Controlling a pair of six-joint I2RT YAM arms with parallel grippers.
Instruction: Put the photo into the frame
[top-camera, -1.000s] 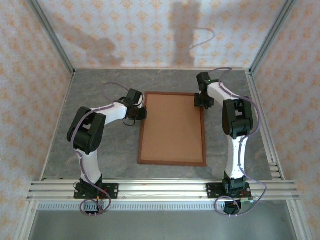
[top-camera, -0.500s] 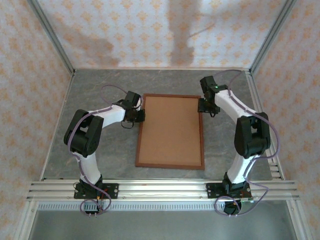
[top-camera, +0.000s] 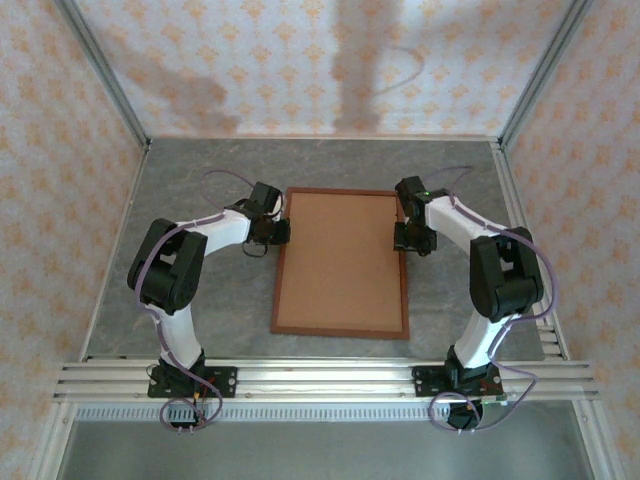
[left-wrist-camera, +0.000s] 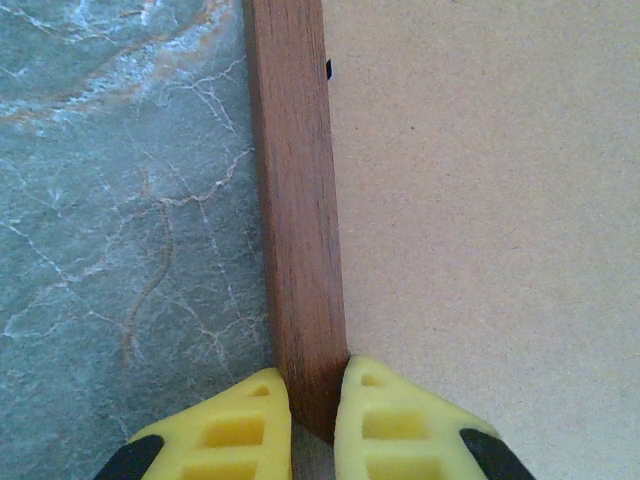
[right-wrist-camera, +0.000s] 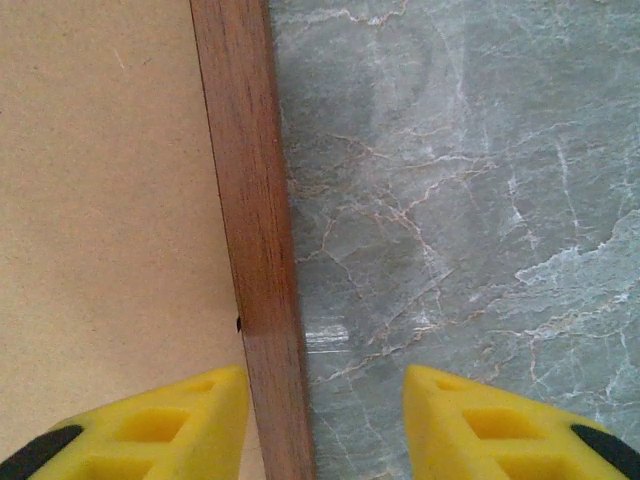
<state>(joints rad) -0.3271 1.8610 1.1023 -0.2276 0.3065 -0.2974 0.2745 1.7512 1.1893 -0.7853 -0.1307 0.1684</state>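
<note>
Lying flat at the middle of the desk (top-camera: 180, 180), the frame (top-camera: 340, 333) shows its back. A plain brown board (top-camera: 340, 260) fills the reddish moulding, and whether the photo sits beneath it cannot be told. The frame's long axis runs away from the arm bases, so each long rail faces one arm: the left rail (left-wrist-camera: 295, 200) the left arm (top-camera: 215, 230), the right rail (right-wrist-camera: 250, 200) the right arm (top-camera: 460, 215). Both arms meet the frame in its far half.

The left jaws are closed on the left rail. In the left wrist view the yellow pads (left-wrist-camera: 225, 430) press the wood from both sides, one on the desk side, one on the board side.

The right jaws stand partly open astride the right rail and clamp nothing. Their inner pad (right-wrist-camera: 160, 425) hangs over the board just beside the rail, while the outer pad (right-wrist-camera: 500, 425) is out over bare desk, apart from the wood.

The coming move likely turns on that offset. The rail runs straight ahead between the right pads, crosswise to their closing — so a plain squeeze should catch it, though the outer pad has further to travel. Until then the frame is held by one side only and could pivot if lifted.
</note>
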